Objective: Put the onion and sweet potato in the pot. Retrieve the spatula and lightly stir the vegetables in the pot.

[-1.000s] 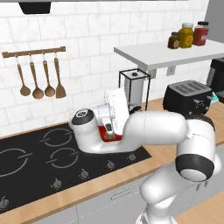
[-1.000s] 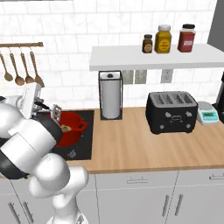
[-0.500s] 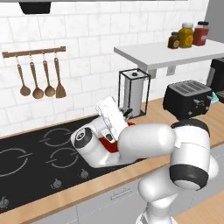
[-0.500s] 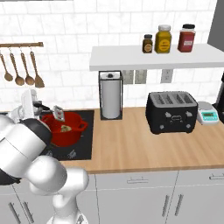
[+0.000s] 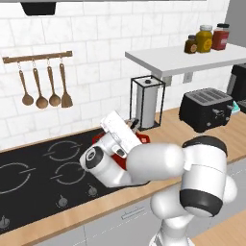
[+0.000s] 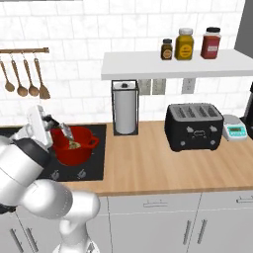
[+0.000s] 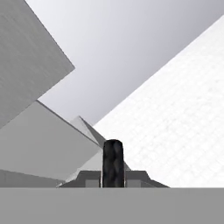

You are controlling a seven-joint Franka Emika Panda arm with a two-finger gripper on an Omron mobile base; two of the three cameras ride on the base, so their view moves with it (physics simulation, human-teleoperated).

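The pot sits on the right side of the hob, beside the counter, with something brownish inside. The pincer hangs at the pot's left rim, pressed together on a spatula whose blade dips into the pot. This looks like the stirring step. Next, I judge, calls for small, gentle sweeps inside the rim without nudging the pot.

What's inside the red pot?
In the right base view, the pot holds something pale yellowish-brown, likely the vegetables. A thin grey utensil held by the gripper dips in. The pot's near wall hides the bottom, so which vegetables are there is unclear.
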